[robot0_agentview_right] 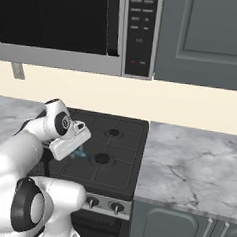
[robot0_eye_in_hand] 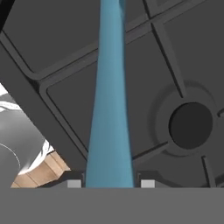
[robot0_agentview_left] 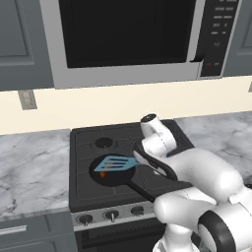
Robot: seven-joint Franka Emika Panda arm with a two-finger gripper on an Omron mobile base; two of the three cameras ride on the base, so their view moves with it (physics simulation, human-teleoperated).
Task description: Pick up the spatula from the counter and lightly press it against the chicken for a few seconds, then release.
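Observation:
A blue slotted spatula lies flat over a black frying pan on the stove's front left burner. A small orange piece, the chicken, peeks out from under the blade's edge; whether the blade touches it I cannot tell. My gripper holds the spatula by its handle at the blade's right end. In the hand view the blue handle runs up from between my two fingertips, and the gripper is shut on it. A sliver of blue shows below my hand in the right base view.
The pan's long black handle reaches toward the stove's front, under my arm. A bare burner sits to the right of my hand. The black stove has knobs along its front. Marble counters flank it, and a microwave hangs above.

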